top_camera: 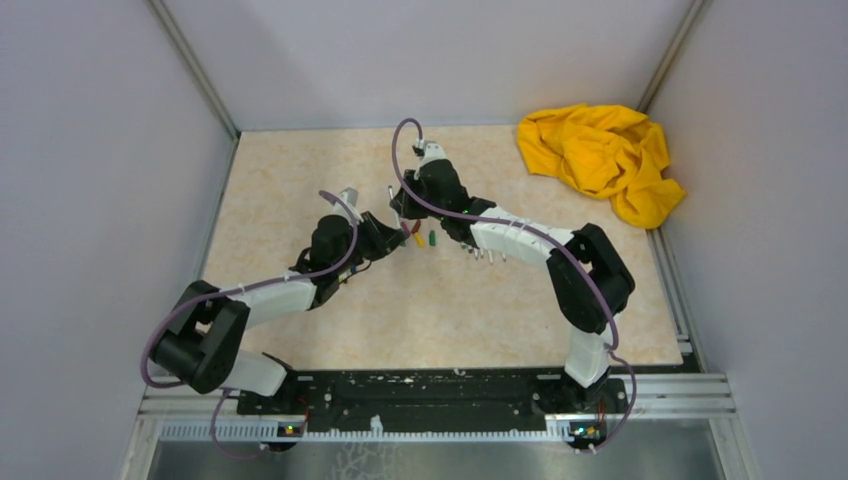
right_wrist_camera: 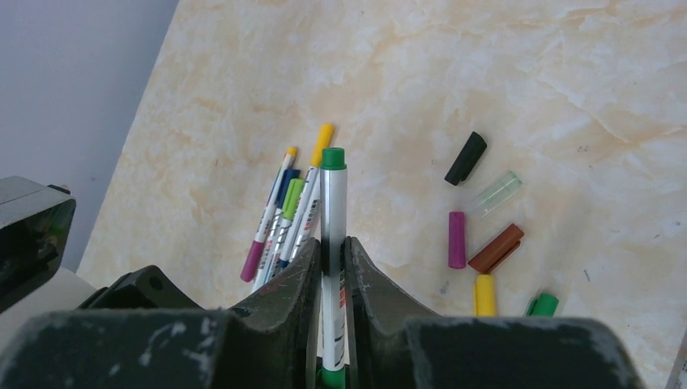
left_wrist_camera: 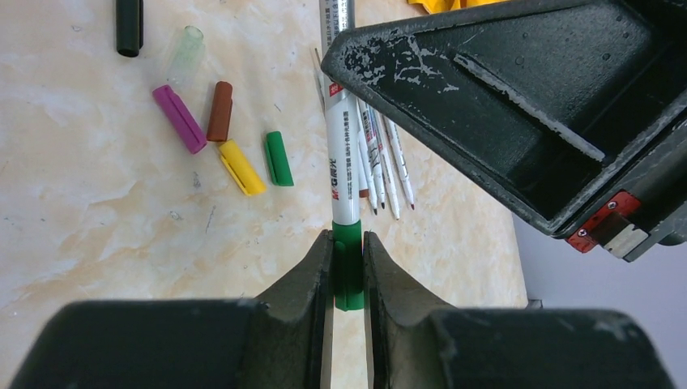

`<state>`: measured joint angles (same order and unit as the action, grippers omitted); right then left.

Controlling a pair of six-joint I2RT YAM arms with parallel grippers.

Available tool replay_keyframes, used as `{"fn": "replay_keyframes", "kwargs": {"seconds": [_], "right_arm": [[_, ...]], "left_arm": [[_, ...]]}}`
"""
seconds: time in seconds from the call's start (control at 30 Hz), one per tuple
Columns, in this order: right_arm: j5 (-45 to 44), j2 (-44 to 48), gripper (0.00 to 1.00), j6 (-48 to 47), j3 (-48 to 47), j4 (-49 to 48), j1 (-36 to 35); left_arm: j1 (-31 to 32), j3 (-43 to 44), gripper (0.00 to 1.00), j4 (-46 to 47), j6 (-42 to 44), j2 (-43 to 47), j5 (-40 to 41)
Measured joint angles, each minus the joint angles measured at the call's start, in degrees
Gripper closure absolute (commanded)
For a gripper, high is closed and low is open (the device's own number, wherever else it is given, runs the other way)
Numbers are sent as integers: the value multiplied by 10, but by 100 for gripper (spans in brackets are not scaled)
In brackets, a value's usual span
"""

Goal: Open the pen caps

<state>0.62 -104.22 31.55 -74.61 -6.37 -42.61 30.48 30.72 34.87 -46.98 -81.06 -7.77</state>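
Green pen cap (left_wrist_camera: pixel 348 275) is sitting clenched between the fingers of the left gripper (left_wrist_camera: pixel 348 240), meeting its white pen barrel (left_wrist_camera: pixel 342 162), which is running straight ahead into the right gripper (right_wrist_camera: pixel 332 243). Those fingers are closely flanking the barrel; whether they are squeezing it, I cannot tell. Loose caps (left_wrist_camera: pixel 241 168) are lying to the right of the left fingers.

Both arms reach inward and meet at the pen (left_wrist_camera: pixel 342 154). There the left gripper (left_wrist_camera: pixel 348 247) clamps its green cap (left_wrist_camera: pixel 347 229); the right gripper (right_wrist_camera: pixel 334 247) closely flanks its barrel, contact indeterminate.
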Motion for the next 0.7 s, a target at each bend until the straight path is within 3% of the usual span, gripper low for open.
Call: {"fn": "replay_keyframes", "kwargs": {"seconds": [0.7], "right_arm": [[8, 0, 80, 0, 0, 3, 0]], "left_arm": [[-1, 7, 100, -6, 4, -3, -9]]}}
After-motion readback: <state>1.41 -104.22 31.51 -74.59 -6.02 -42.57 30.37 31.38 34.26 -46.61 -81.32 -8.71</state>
